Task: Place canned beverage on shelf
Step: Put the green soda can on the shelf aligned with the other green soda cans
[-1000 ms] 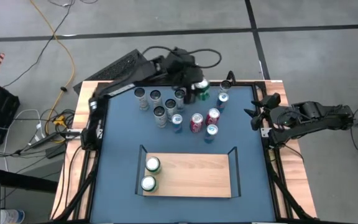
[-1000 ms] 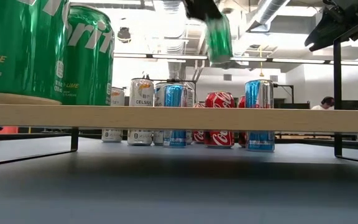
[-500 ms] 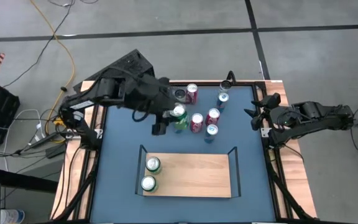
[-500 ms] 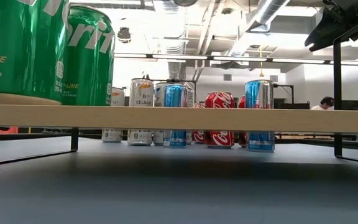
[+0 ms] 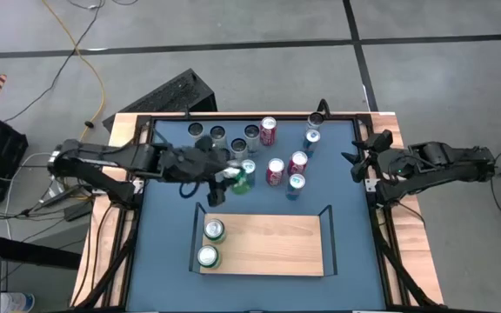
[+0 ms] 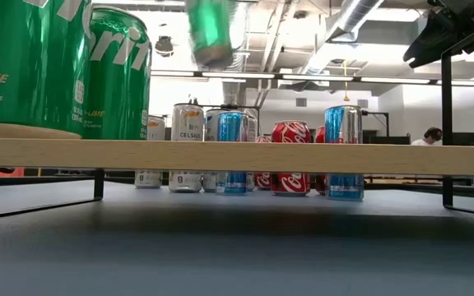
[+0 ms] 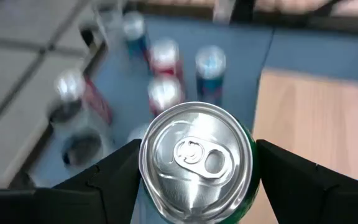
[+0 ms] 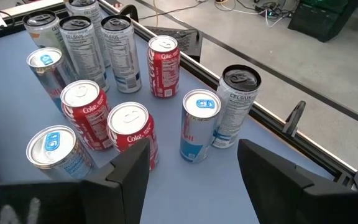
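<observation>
Above the blue tabletop (image 5: 163, 217), just short of the shelf's (image 5: 268, 248) back edge, the left gripper (image 5: 233, 176) holds a green can (image 5: 241, 180) off the surface, its fingers (image 7: 114, 180) closed on either side of the can's body, and the wrist view looks straight down on the silver lid with the pull tab. This is the carry step, by my reading: the can is lifted clear of the cluster and not yet over the light-wood board. From table height the green can (image 6: 211, 29) hangs high in the air, tilted and blurred, well above the shelf's front edge (image 6: 237, 154).

On the shelf, two green cans (image 5: 210, 243) stand together at its left end, near the black rail (image 5: 195, 235); the rest of the board is bare wood. Behind the shelf the remaining cans (image 5: 277, 156) stand grouped on the tabletop: red, blue and silver ones.

Off the shelf's right side, at the table's edge, the right gripper (image 5: 359, 158) waits with its fingers apart, holding nothing, its camera looking across at that group of cans.

The next move, I judge, calls for travel forward over the board, then a level descent onto free wood beside the two green cans, near but not touching them; the can should come upright before it meets the wood, and the fingers should part only once it sits flat
</observation>
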